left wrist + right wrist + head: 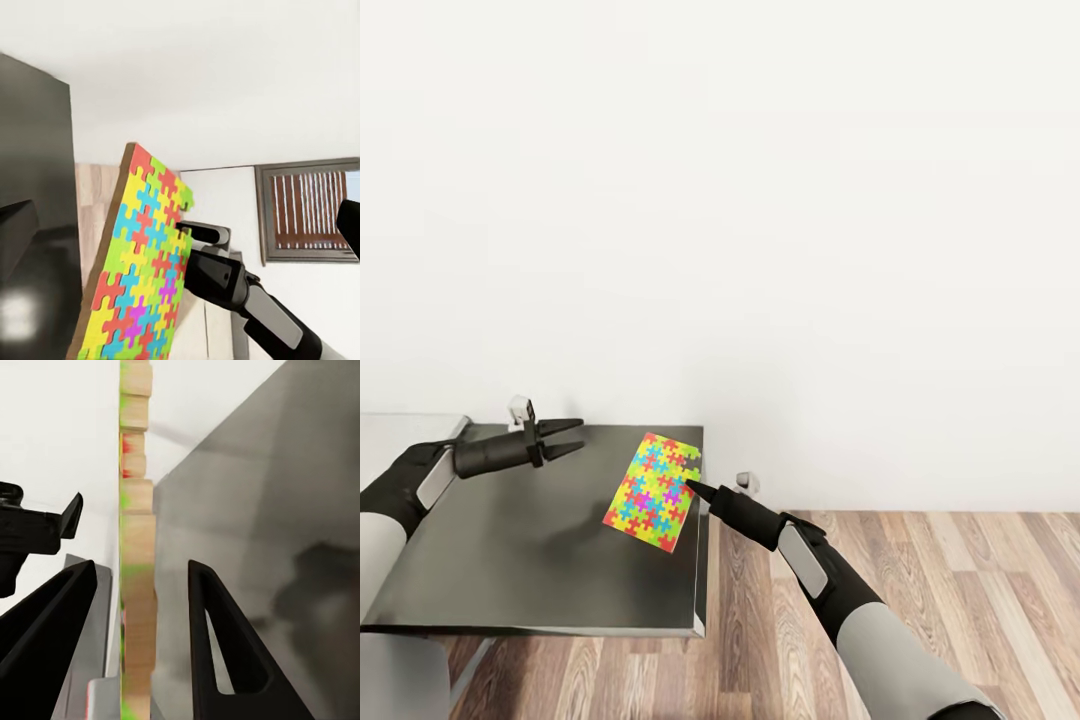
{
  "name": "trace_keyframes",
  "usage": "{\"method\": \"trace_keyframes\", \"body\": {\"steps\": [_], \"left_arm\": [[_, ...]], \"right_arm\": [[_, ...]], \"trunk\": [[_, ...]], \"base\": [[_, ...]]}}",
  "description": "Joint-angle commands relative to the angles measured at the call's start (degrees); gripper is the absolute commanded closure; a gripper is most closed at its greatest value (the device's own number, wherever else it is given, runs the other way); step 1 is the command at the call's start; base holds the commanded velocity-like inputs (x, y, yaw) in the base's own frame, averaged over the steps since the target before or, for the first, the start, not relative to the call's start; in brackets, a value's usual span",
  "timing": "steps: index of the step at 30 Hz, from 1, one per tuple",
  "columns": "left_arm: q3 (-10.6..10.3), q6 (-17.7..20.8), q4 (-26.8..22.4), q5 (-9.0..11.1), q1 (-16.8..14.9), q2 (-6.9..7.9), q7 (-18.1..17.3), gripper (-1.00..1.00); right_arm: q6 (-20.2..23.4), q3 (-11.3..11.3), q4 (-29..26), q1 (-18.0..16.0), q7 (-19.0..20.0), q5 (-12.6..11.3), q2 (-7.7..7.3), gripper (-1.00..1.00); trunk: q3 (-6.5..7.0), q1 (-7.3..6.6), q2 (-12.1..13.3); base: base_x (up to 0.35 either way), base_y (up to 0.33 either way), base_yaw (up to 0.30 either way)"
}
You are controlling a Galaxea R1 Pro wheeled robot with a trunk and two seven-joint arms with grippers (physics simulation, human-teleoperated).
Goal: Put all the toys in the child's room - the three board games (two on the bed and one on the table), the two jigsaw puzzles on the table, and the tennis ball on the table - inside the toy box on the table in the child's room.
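A jigsaw puzzle [650, 490], a thin flat rectangle of bright interlocking pieces, hangs tilted above the right end of the table's dark grey top [510, 560]. My right gripper [690, 487] is shut on its right edge. In the right wrist view the puzzle's wooden edge [137, 547] runs between the two black fingers [217, 630]. The left wrist view has the puzzle's coloured face [142, 262] with the right gripper [196, 234] at its rim. My left gripper [581, 436] hovers open over the table's back left, apart from the puzzle. The toy box, board games, tennis ball and bed are out of view.
The dark tabletop ends in a right edge [700, 560] just below the puzzle, with wooden floor [920, 560] beyond it. A pale grey desk section [400, 430] joins at the left. A plain white wall stands behind. A framed slatted panel [315, 214] is in the left wrist view.
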Motion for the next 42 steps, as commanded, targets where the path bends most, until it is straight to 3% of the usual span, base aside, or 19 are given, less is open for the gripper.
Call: {"method": "trace_keyframes", "body": {"steps": [1, 31, 38, 42], "left_arm": [[-0.39, 0.44, 0.03, 0.41, -0.03, 0.09, -0.1, -1.0], [-0.46, 0.31, 0.03, 0.41, 0.02, 0.02, 0.18, -1.0], [-0.48, 0.28, 0.03, 0.41, 0.02, 0.02, 0.19, -1.0], [-0.48, -1.23, 0.03, 0.41, 0.02, 0.02, -0.02, -1.0]], "right_arm": [[0.5, 0.05, -0.01, -0.04, 0.0, -0.59, -0.03, 1.0], [0.14, -0.22, -0.01, 0.05, 0.18, -0.59, 0.14, 1.0], [-1.68, -0.22, -0.01, 0.05, 0.18, -0.59, 0.07, 1.0], [-1.91, -0.22, -0.01, 0.05, 0.19, -0.59, 0.07, 1.0]], "trunk": [[0.01, 0.04, -0.1], [2.85, 0.04, -0.1], [3.52, 0.04, -0.1], [3.9, 0.04, -0.1]], "base": [[0.0, 0.0, 0.0], [0.0, 0.0, -0.066], [0.0, 0.0, -0.078], [0.0, 0.0, -0.078]]}}
